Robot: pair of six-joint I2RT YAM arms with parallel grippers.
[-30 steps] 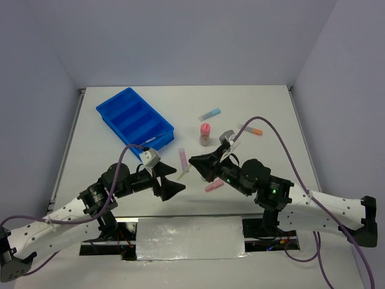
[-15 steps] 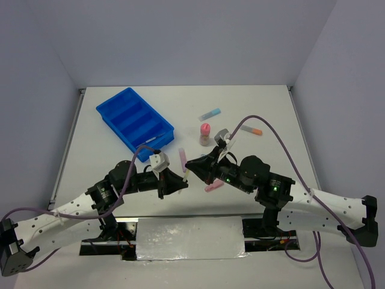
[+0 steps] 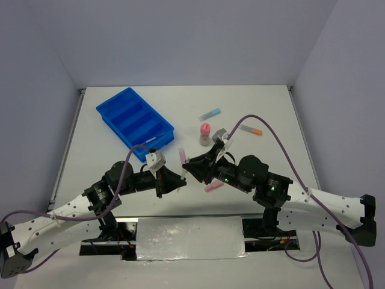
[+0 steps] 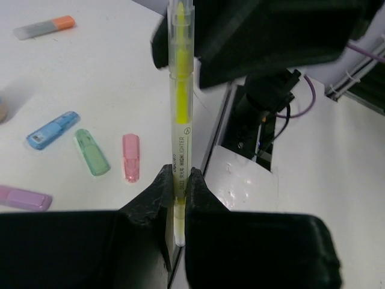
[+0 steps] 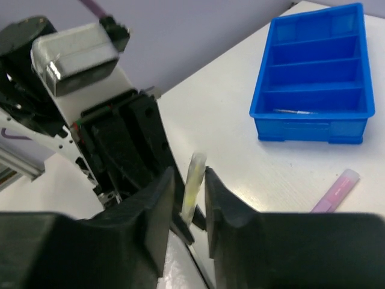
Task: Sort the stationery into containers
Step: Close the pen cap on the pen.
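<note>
A thin yellow highlighter (image 4: 179, 120) spans the gap between my two grippers, above the table's near middle (image 3: 183, 172). My left gripper (image 4: 179, 176) is shut on its lower end. My right gripper (image 5: 189, 173) stands round the other end (image 5: 195, 165) with the jaws parted, and a gap shows on one side. The blue tray (image 3: 161, 139) sits at the back left with a thin pale pen (image 3: 150, 139) in its nearest compartment. More stationery lies loose: a pink stick (image 3: 182, 158), another pink stick (image 3: 213, 187), a pink-capped bottle (image 3: 205, 133) and a blue stick (image 3: 210, 114).
An orange-capped grey stick (image 3: 250, 129) lies at the right back. The left wrist view shows blue (image 4: 52, 130), green (image 4: 91, 152), pink (image 4: 130, 165) and purple (image 4: 24, 198) sticks on the table. The table's near edge and the arm mounts lie just below the grippers.
My left gripper came in from open and shut on the highlighter's free end. The right gripper's jaws have parted from their hold on it.
</note>
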